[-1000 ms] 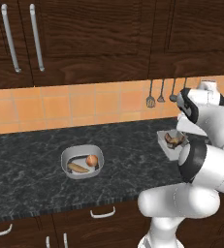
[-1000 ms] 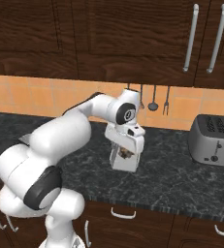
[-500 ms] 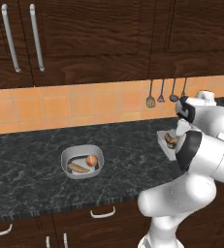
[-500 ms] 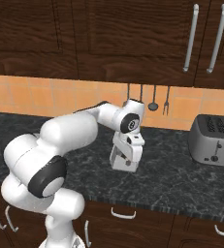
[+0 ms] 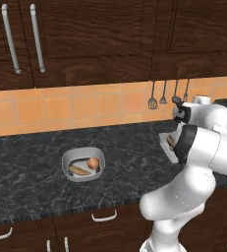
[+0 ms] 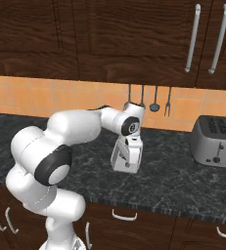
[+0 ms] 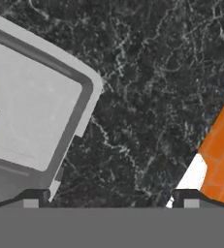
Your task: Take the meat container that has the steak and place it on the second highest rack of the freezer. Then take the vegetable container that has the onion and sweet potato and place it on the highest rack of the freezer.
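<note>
Since a second ago the arm has reached further forward and lower toward the back of the counter (image 6: 183, 180); base and cameras unchanged, nothing on the counter displaced.

Gripper (image 7: 111, 201) hangs low over the dark speckled counter, pointing down. Fingers (image 7: 33, 198) stand wide apart, nothing between them. In the hand view one tip sits at the corner of the white tray (image 7: 40, 106), the other over bare counter near the counter's edge. Whether the tip touches the tray rim: cannot tell.

White tray holds the steak (image 5: 170, 141), seen as a small brown patch in the left base view, mostly hidden behind the forearm. In the hand view only a dark sliver shows at the tray's edge. From the right base view the tray (image 6: 126, 156) lies just under the hand.

Grey bowl (image 5: 83, 165) sits well to the left of the tray, apart from the arm. Inside: onion (image 5: 93, 163) and sweet potato (image 5: 79, 171), side by side.

Toaster (image 6: 217, 141) stands at the right end of the counter. Utensils (image 6: 154, 97) hang on the tiled wall behind the hand, under dark wood cabinets (image 5: 95, 39).
</note>
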Tool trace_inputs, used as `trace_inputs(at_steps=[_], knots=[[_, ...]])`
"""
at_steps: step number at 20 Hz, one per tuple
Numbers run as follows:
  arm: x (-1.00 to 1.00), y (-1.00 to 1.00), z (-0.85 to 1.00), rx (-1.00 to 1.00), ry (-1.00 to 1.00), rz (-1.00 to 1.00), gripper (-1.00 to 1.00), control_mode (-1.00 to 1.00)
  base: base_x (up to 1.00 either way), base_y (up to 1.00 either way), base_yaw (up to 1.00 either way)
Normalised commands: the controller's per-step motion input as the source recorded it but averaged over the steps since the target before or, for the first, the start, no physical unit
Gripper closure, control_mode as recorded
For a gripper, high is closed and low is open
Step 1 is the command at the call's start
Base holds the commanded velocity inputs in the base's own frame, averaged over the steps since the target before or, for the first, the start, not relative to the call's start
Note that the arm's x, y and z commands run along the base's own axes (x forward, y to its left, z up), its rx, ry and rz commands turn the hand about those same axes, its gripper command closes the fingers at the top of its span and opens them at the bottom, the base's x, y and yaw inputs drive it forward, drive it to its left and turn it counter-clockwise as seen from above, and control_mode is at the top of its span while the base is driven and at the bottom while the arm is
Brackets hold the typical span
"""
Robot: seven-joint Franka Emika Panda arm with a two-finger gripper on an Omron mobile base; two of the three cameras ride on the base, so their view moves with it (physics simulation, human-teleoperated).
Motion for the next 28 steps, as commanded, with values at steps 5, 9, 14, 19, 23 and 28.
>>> trace_inputs(at_steps=[5, 9, 14, 19, 23, 28], knots=[[0.00, 0.00, -0.31, -0.01, -0.09, -0.04, -1.00, -1.00, 0.00, 0.00, 0.00], [0.02, 0.00, -0.34, -0.02, -0.05, -0.07, -1.00, -1.00, 0.00, 0.00, 0.00], [0.23, 0.00, -0.11, 0.00, 0.00, -0.06, -1.00, -1.00, 0.00, 0.00, 0.00], [0.13, 0.00, 0.00, 0.00, 0.00, -0.01, -1.00, -1.00, 0.00, 0.00, 0.00], [0.10, 0.00, -0.12, 0.00, 0.00, -0.01, -1.00, -1.00, 0.00, 0.00, 0.00], [0.12, 0.00, -0.18, 0.00, 0.00, 0.00, -1.00, -1.00, 0.00, 0.00, 0.00]])
